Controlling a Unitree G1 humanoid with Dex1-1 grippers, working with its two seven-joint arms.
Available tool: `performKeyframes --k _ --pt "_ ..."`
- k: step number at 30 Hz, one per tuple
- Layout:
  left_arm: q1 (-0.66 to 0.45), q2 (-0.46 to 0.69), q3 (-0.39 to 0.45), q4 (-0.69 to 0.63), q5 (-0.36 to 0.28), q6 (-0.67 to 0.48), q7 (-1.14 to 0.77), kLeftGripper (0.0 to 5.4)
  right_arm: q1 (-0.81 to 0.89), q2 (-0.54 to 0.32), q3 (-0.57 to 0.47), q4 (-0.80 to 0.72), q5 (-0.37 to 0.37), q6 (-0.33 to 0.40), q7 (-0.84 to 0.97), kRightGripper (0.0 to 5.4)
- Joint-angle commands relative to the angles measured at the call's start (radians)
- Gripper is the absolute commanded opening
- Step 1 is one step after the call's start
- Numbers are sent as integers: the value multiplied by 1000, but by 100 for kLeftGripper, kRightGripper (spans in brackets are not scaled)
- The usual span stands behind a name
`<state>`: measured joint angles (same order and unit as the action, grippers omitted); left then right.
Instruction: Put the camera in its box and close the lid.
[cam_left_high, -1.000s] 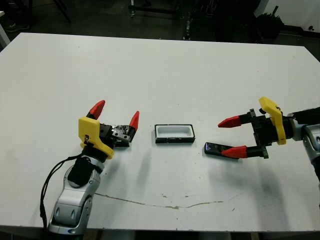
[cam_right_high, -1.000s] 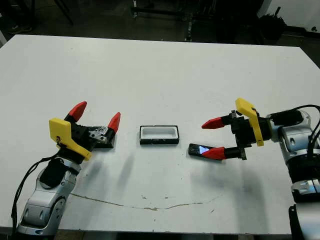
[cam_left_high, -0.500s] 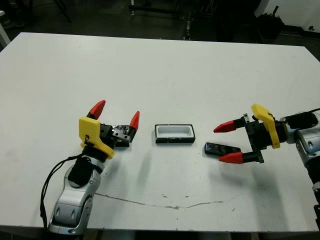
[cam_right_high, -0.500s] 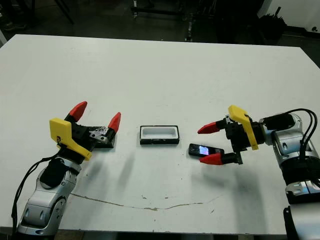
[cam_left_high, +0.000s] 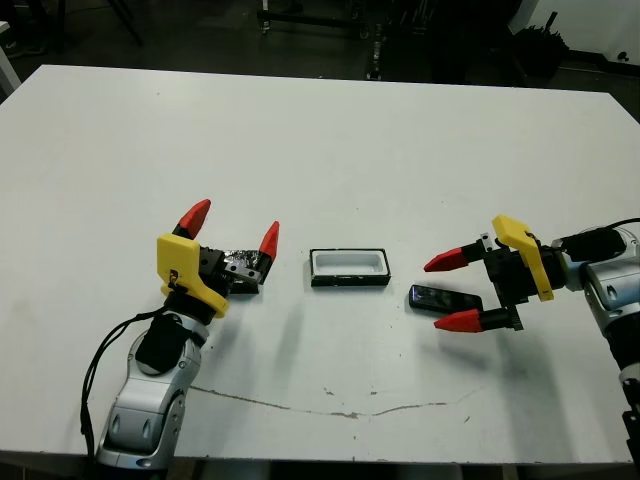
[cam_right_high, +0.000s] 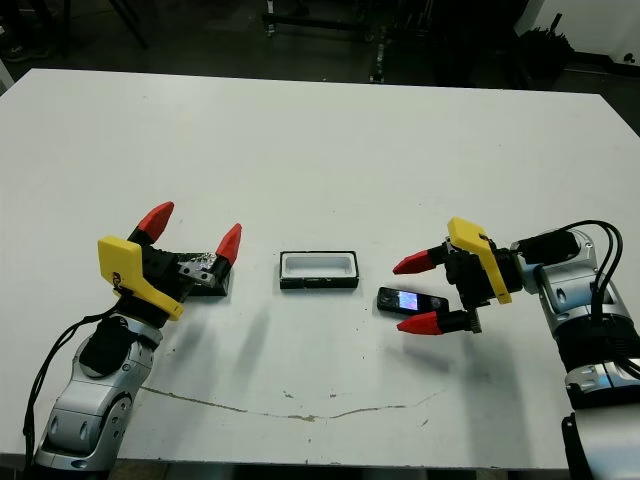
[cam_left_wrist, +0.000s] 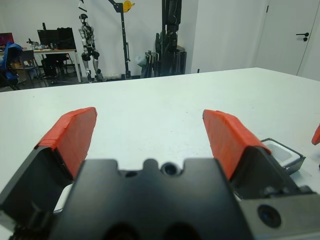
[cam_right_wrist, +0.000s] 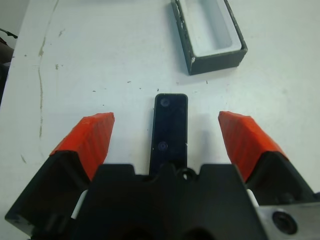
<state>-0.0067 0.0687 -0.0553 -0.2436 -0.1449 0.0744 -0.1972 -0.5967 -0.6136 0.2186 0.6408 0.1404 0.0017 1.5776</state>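
1. Right end effector (cam_left_high: 452, 292) fingers spread wide, straddling the camera (cam_left_high: 437, 298) without touching it.
2. Camera lies flat on the tabletop (cam_left_high: 320, 150), just right of the box (cam_left_high: 348, 267).
3. Box sits open at centre, white lining up.
4. Left end effector (cam_left_high: 233, 227) fingers apart, gripping nothing, above the lid (cam_left_high: 243, 272), left of the box.
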Motion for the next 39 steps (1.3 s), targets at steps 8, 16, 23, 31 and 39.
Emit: performKeyframes --k 8,16,23,31,39 --pt "7 4 -3 4 13 10 5 540 39 6 1 -19 -12 80 -45 538" --pt "9 6 -4 7 17 1 2 540 76 0 -1 -84 -12 160 -108 511" --pt "8 5 -4 11 16 -1 1 540 115 14 -22 -107 2 149 -171 412" --pt "9 6 -7 11 22 -10 -1 540 123 9 -23 -105 1 139 -181 291" --pt "8 1 -8 2 22 7 9 540 103 -4 -6 -80 -12 119 -142 186"
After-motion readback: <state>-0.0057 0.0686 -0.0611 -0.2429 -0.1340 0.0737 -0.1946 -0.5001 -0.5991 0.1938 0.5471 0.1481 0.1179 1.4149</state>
